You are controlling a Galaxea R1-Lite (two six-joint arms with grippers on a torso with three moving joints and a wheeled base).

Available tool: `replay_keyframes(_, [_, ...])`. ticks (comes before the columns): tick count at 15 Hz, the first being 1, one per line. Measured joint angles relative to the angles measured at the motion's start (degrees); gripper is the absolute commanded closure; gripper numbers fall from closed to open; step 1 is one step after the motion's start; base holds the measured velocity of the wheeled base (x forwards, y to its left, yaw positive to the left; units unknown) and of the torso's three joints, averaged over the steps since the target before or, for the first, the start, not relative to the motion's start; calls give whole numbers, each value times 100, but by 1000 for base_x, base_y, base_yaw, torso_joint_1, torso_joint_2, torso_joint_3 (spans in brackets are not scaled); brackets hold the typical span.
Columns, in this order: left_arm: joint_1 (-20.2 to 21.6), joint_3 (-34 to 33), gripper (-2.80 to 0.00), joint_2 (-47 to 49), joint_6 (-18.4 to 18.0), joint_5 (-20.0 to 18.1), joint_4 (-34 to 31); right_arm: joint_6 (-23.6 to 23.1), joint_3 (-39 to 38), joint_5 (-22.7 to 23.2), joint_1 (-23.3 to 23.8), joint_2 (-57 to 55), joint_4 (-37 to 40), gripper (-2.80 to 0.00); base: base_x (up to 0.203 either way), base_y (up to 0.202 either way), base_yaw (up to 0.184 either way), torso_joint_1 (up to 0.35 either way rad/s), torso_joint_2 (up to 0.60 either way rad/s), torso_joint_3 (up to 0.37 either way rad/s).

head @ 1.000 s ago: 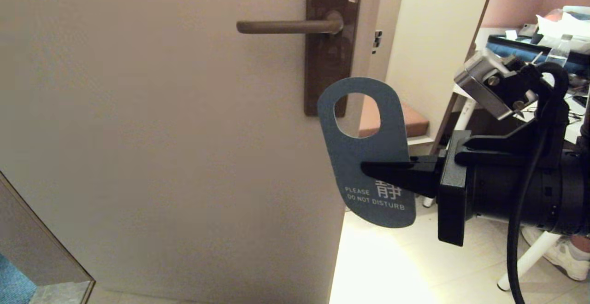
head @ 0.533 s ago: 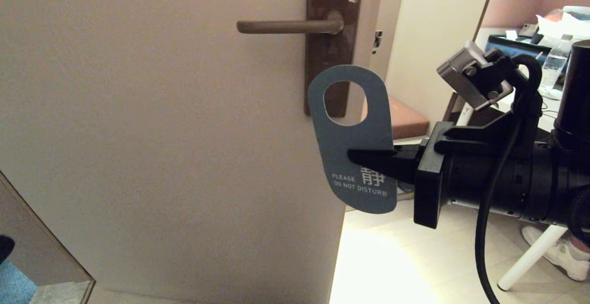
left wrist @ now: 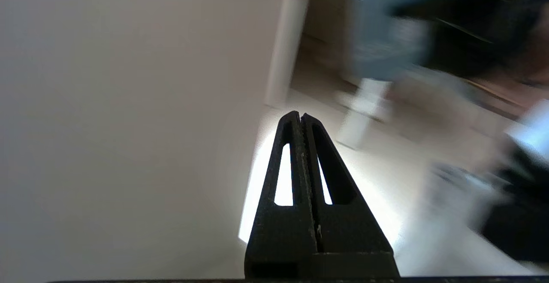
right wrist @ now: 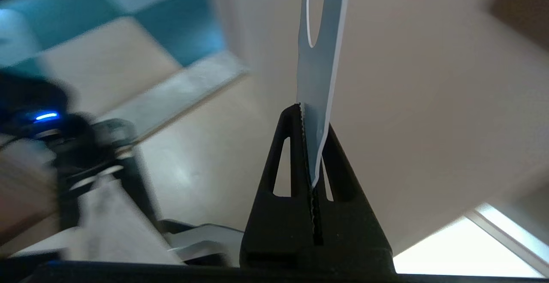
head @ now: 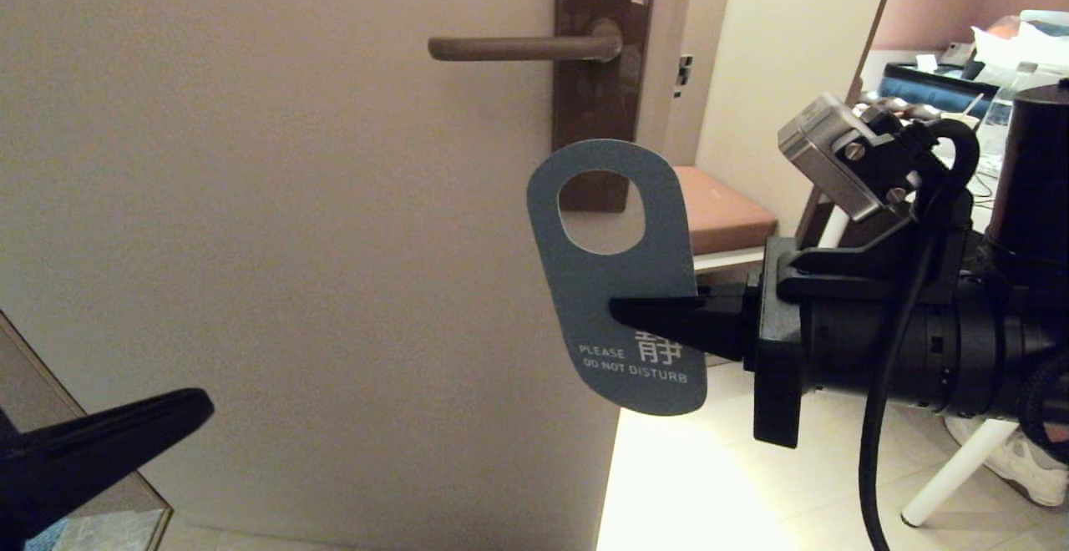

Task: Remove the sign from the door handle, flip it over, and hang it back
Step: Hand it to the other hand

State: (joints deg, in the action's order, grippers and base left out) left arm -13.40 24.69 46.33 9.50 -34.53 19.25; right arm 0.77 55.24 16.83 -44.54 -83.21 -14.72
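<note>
The sign is off the door handle and hangs in the air below it and slightly right. Its slate-blue "PLEASE DO NOT DISTURB" side faces me and its big hole is at the top. My right gripper is shut on the sign's right edge, reaching in from the right. In the right wrist view the sign stands edge-on, pinched in the right gripper. My left gripper comes in at the lower left, well apart from the sign. It is shut with nothing in it.
The beige door fills the left and centre, with the brown backplate behind the handle. Past the door's edge lie a lit floor, a cushioned bench and a cluttered table with white legs.
My right gripper has carried the sign leftward, across the door's edge. My left gripper has risen into the head view at the lower left.
</note>
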Motion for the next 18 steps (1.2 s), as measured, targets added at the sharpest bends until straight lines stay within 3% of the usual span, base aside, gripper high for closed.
replay_keyframes(2, [-307, 0, 0, 261, 61, -156, 157, 64, -6, 351, 6, -114, -397, 0, 0, 0, 0, 0, 0, 0])
replay_keyframes(8, [-1185, -2, 0, 1146, 537, -183, 1181, 949, 13, 1322, 3, -372, -1090, 0, 0, 0, 0, 0, 0, 0])
replay_keyframes(12, [-1670, 26, 0, 1678, 800, -240, 1780, 996, 28, 1904, 8, -467, -1235, 0, 0, 0, 0, 0, 0, 0])
replay_keyframes(15, [-1788, 28, 0, 1952, 946, -707, 2049, 981, 7, 2177, 6, -501, -1243, 0, 0, 0, 0, 0, 0, 0])
replay_keyframes(18, [-1811, 33, 0, 2137, 949, -921, 2152, 973, 16, 2332, 3, -534, -1252, 0, 0, 0, 0, 0, 0, 0])
